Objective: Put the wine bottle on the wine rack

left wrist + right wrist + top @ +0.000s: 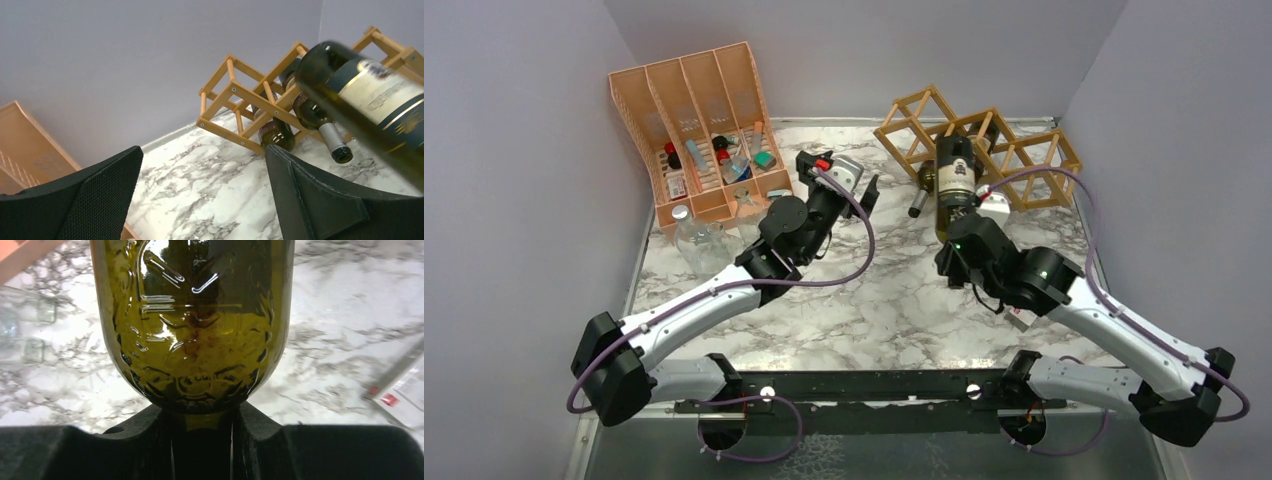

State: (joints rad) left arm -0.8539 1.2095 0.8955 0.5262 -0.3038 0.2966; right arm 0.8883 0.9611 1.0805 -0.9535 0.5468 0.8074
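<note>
The wine bottle [955, 180] is dark green glass with a cream-white label edged in dark and gold. My right gripper [960, 238] is shut on its neck and holds it above the table, base pointing at the wine rack [980, 140]. The right wrist view shows the bottle's shoulder [192, 325] above the closed gripper [202, 415]. The rack is a light wooden frame of diamond-set cells [240, 95] at the back right, with two other bottles lying in it [276, 134]. The held bottle [370, 95] hangs just in front of it. My left gripper [869, 195] is open and empty [202, 165], left of the rack.
An orange-pink slotted organiser [699, 130] with small items stands at the back left, with clear glass jars [699, 240] in front of it. A white packet [996, 208] lies at the front right of the table. Grey walls close in the back and both sides.
</note>
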